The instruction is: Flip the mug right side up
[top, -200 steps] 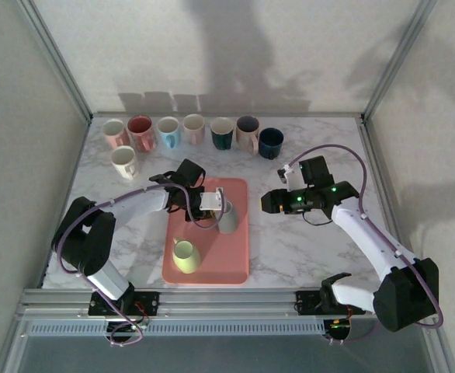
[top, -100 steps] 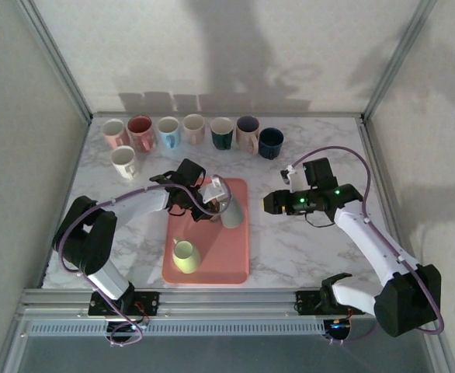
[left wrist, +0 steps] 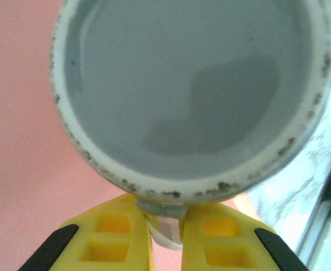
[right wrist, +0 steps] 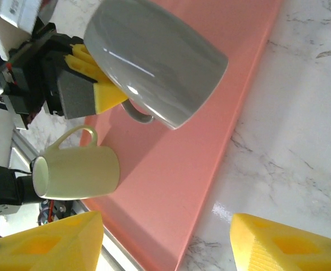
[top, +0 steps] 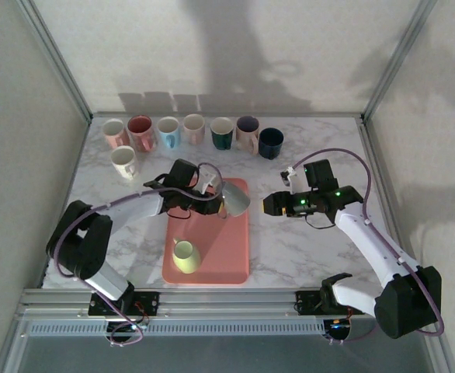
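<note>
Task thing: the grey mug (top: 234, 200) is held above the far part of the pink tray (top: 231, 260), tilted well over on its side and neither upright nor inverted.
Left tool: the left gripper (top: 212, 194) is closed narrowly on the grey mug's handle, which is seen pinched between the yellow fingers (left wrist: 123, 234) in the left wrist view.
Right tool: the right gripper (top: 270, 203) is held with its jaws apart and nothing between them, over the marble table (top: 305, 249) just beside the tray's right edge.
Done: the handle is grasped and the mug is judged to be off the tray, since a shadow is cast beneath it in the right wrist view; the turn is judged to be partly made.
Left to do: the turn is to be completed, the mug taken by the right gripper, and the handle released by the left.
Other things: a pale green mug (top: 185, 255) stands upright on the near part of the tray, and a row of mugs (top: 192, 128) is lined up along the back of the table.
Hard to make out: the round face towards the left wrist camera is blurred, so it possibly is the base with its speckled ring, but the mouth cannot be ruled out.
Cut off: the mug's far end is outside the left wrist view.
</note>
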You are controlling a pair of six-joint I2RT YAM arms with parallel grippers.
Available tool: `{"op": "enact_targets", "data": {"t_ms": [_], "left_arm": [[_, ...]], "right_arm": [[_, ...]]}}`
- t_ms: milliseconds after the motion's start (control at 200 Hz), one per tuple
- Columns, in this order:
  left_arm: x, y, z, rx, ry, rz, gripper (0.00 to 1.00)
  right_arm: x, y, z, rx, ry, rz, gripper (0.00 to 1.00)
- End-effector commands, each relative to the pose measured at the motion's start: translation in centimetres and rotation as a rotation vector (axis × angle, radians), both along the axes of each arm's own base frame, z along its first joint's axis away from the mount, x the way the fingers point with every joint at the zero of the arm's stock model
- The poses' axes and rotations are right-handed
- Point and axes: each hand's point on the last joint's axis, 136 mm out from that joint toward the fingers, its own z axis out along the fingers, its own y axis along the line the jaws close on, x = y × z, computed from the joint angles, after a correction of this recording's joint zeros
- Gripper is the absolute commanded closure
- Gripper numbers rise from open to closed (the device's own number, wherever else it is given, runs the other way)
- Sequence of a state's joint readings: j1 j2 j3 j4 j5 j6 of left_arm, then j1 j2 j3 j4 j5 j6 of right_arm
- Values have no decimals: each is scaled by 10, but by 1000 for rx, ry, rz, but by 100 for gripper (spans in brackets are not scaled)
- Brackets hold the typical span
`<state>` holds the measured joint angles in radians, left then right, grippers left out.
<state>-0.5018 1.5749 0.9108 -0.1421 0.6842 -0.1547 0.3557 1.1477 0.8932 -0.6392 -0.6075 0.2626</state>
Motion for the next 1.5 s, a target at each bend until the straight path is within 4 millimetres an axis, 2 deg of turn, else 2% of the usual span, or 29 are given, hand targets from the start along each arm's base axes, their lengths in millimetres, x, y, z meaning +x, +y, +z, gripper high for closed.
{"op": "enact_targets", "data": {"t_ms": [0, 175, 561, 781, 951, 1107, 1492], "left_arm": [[18, -13, 71, -218, -71, 106, 100], [19, -4, 112, -351, -92, 229, 100], [10, 3, 168, -532, -68, 302, 100], [11, 3, 175, -546, -48, 324, 100], [8, 2, 183, -600, -25, 339, 100], [7, 1, 189, -621, -23, 347, 100], [8, -3, 195, -648, -11, 343, 100]], "right_arm": [[-3, 5, 7, 59, 5, 13, 38], [-3, 14, 14, 128, 21, 19, 38], [-5, 33, 39, 314, 51, 63, 38], [-2, 40, 55, 406, 37, 62, 39], [8, 46, 70, 532, 28, 11, 40], [16, 51, 76, 586, 17, -33, 40], [24, 91, 82, 680, 15, -40, 43]]}}
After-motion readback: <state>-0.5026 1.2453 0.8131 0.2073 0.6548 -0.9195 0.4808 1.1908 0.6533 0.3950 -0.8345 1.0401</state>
